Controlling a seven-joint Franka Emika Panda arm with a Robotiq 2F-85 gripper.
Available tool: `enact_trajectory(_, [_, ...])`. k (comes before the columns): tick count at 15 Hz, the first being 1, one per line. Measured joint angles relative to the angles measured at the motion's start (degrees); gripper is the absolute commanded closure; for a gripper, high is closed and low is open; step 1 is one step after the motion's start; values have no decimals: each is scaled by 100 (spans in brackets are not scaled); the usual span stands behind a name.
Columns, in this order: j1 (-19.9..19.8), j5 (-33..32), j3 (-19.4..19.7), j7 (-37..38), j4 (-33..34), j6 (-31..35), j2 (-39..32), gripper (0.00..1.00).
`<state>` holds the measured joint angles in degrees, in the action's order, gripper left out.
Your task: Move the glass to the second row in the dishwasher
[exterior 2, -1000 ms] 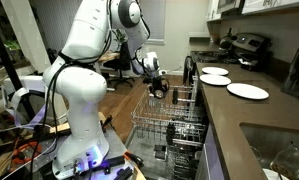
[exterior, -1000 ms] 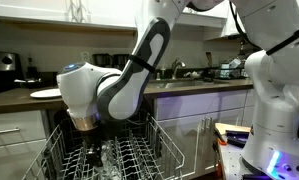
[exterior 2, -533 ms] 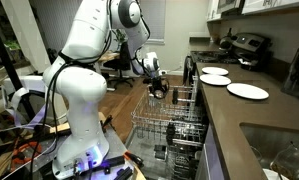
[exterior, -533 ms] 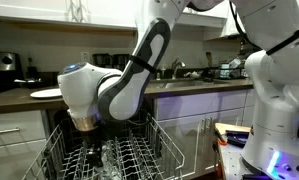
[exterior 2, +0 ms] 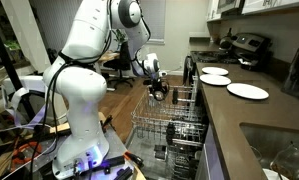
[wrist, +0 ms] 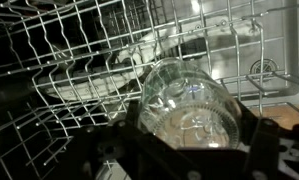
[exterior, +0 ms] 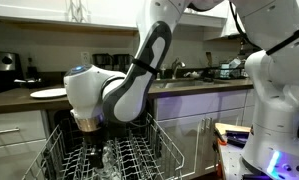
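Observation:
The glass (wrist: pixel 189 105) is clear and fills the middle of the wrist view, lying between the two dark fingers. My gripper (wrist: pixel 189 120) is shut on it, one finger against each side. Behind it lies the silver wire rack (wrist: pixel 69 60) of the dishwasher, with its upright tines. In both exterior views the gripper (exterior: pixel 94 152) (exterior 2: pixel 160 90) reaches down into the pulled-out rack (exterior: pixel 161 150) (exterior 2: pixel 174 125). The glass (exterior: pixel 109 157) shows faintly among the tines beside the gripper.
White plates (exterior 2: pixel 247 91) (exterior 2: pixel 214 72) lie on the dark counter (exterior 2: pixel 239 115) beside the dishwasher, and one plate (exterior: pixel 46 93) shows at the counter's left. A sink (exterior 2: pixel 279 150) is set into the counter. The robot's white base (exterior 2: pixel 79 120) stands next to the rack.
The arm's wrist has shifted slightly to the right in an exterior view. The gripper stays low in the rack with the glass.

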<state>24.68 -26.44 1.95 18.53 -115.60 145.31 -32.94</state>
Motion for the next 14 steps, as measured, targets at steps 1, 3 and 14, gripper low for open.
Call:
enact_trajectory(1, [-18, 0, 7, 0, -41, 89, 0, 37])
enact_trajectory(3, [-66, 4, 7, 0, -112, 238, 0, 37])
enact_trajectory(14, [-424, 434, -182, -202, -257, 526, 4, 37])
